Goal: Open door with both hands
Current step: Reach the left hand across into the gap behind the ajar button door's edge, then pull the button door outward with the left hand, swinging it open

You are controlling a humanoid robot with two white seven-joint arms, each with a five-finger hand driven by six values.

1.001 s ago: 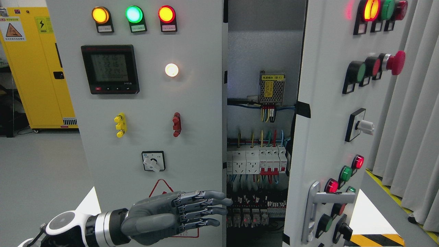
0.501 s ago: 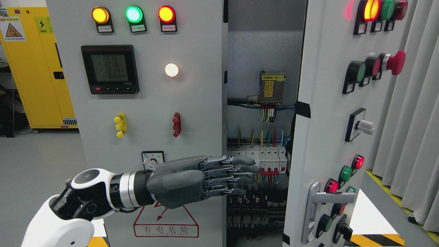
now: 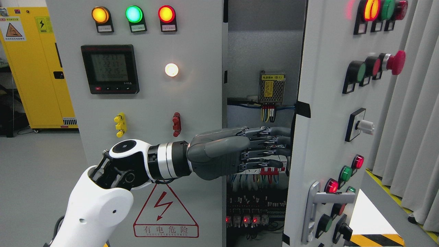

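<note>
Door [image 3: 325, 113] on the right stands ajar, its inner edge just right of my left hand [image 3: 240, 151]. From the head camera I see the fingers [image 3: 271, 140] straight, holding nothing, tips reaching that edge across the open cabinet interior [image 3: 260, 51].

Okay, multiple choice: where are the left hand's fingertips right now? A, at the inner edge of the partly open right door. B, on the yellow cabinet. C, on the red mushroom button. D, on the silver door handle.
A: the left hand stretches across the cabinet opening, its extended fingers reaching the inner edge of the right door, well above the silver handle.
</note>
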